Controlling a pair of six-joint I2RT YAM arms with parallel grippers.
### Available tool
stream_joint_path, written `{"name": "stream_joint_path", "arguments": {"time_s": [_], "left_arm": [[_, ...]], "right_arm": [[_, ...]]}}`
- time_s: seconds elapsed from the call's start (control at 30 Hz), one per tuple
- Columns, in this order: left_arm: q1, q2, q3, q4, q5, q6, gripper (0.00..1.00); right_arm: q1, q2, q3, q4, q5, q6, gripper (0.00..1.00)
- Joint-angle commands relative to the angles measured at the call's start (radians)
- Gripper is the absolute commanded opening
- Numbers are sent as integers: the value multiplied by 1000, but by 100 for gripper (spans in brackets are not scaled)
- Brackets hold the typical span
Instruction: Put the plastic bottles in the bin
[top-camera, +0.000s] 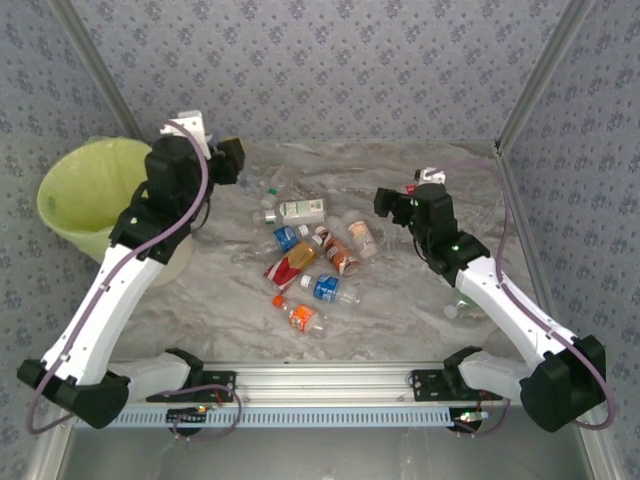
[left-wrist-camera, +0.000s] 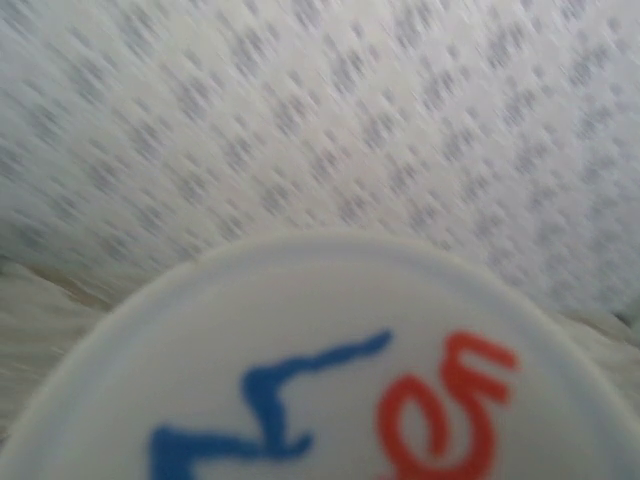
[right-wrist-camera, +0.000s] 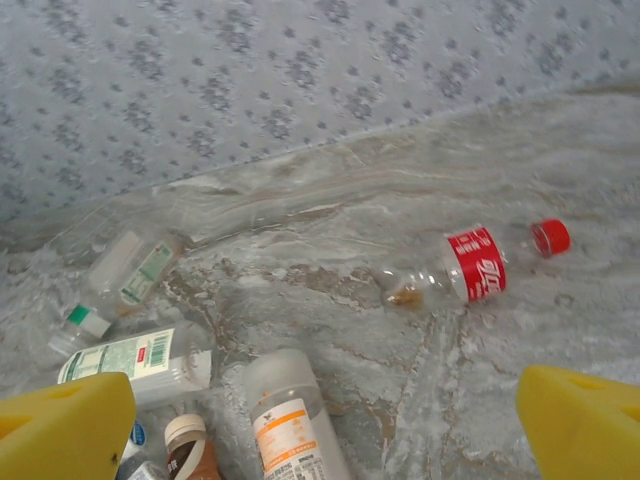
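Carry step. Right claw wide open, empty, near bottles right of bin; left claw: holding a bottle. Next: left claw over bin, open.

Overhead view, two close wrist views

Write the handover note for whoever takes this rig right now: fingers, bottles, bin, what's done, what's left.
Left gripper: raised beside the bin. What looks like a bottle with blue and red lettering sits right against its camera; it is gripped.
Right gripper: fingers wide open, holding nothing.
Bottles: a heap lies mid-table; a red-labelled bottle lies apart from it.
Done: unclear, since the bin's contents can't be made out.
Left: the heap and the red-labelled bottle all need binning.
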Motion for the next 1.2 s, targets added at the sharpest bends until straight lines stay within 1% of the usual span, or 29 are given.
{"name": "stream_joint_path", "arguments": {"time_s": [0.0,0.07,0.13,0.17,0.27,0.37,0.43,0.5,0.53,0.6,0.73,0.83,0.93,1.03,1.07,1.17], "left_arm": [[13,-29,64,14,-296,182,52],[39,-31,79,43,-398,252,52],[93,-24,88,43,-454,278,52],[139,-15,98,11,-455,261,52],[273,9,106,-88,-431,186,52],[386,22,66,-112,-423,145,52],[465,35,50,-137,-377,103,52],[532,45,34,-158,-310,62,52],[549,50,25,-169,-296,47,52],[552,59,2,-186,-301,39,52],[587,77,-58,-208,-303,-3,52],[625,98,-77,-244,-303,-43,55],[645,130,-57,-310,-325,-74,60],[645,159,-17,-360,-365,-98,70],[645,164,-3,-373,-371,-106,75],[645,164,24,-386,-357,-108,82]], "right_arm": [[-11,-29,-10,17,30,99,100],[-26,-29,-8,-2,26,96,100],[-54,-31,-11,-2,-40,87,100],[-70,-31,-13,2,-76,91,100],[-101,-44,-36,34,-133,110,100],[-114,-59,-62,73,-173,113,100],[-117,-63,-68,81,-185,114,100],[-117,-65,-65,67,-165,124,100],[-117,-66,-66,58,-145,128,100],[-119,-71,-65,43,-115,136,100],[-121,-74,-66,28,-116,136,100],[-122,-75,-62,14,-110,135,100],[-122,-73,-53,6,-112,128,100],[-122,-69,-50,-5,-111,122,100],[-122,-68,-49,-8,-109,122,100],[-121,-65,-49,-19,-82,129,100]]}}
